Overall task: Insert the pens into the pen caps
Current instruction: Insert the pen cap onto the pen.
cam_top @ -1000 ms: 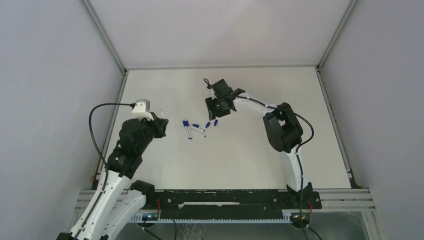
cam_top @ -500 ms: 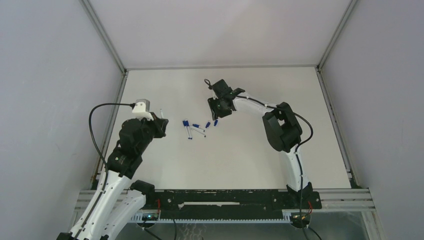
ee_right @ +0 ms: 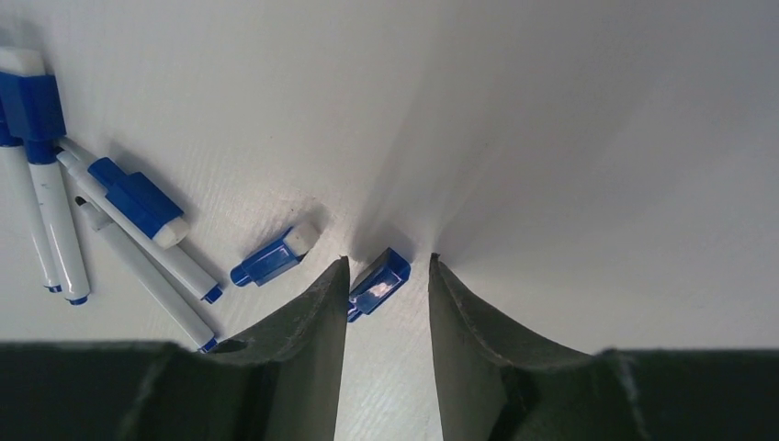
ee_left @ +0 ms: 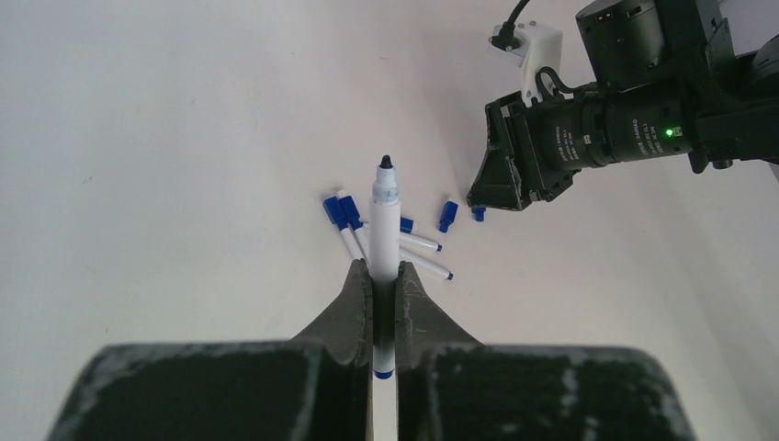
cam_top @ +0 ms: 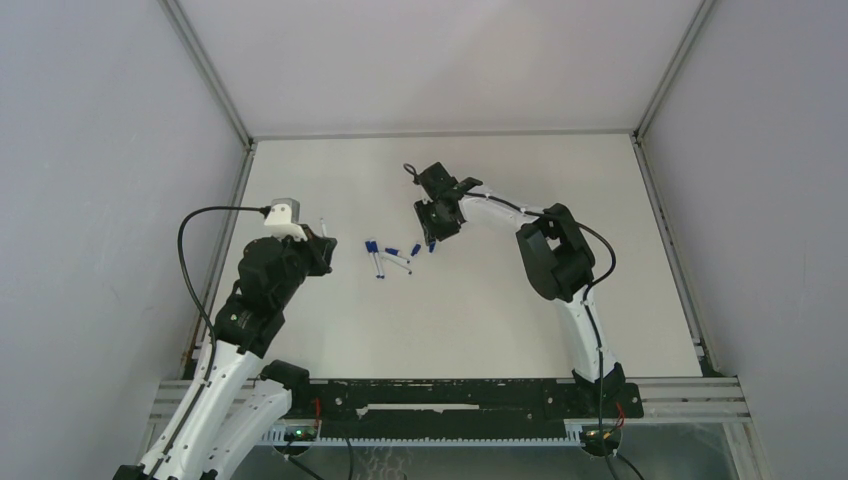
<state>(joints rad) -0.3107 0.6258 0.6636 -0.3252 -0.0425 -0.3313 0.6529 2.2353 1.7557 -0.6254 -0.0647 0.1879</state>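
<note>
Pen cap (ee_right: pixel 378 285) lies on the table (ee_right: pixel 597 138) between the right end effector's (ee_right: pixel 387 262) open jaws; I'd square it up before squeezing. The left end effector (ee_left: pixel 384 265) clamps an uncapped pen (ee_left: pixel 384 216), tip forward.

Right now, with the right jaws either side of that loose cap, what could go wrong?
1. The blue cap lies slanted between the fingers of the open right gripper, close against one finger; closing may pinch it crooked or flick it out.
2. A second loose cap sits just beside that finger and could get knocked.
3. The left gripper holds the uncapped pen by its rear half, so it may tilt when pushed into a cap.
</note>
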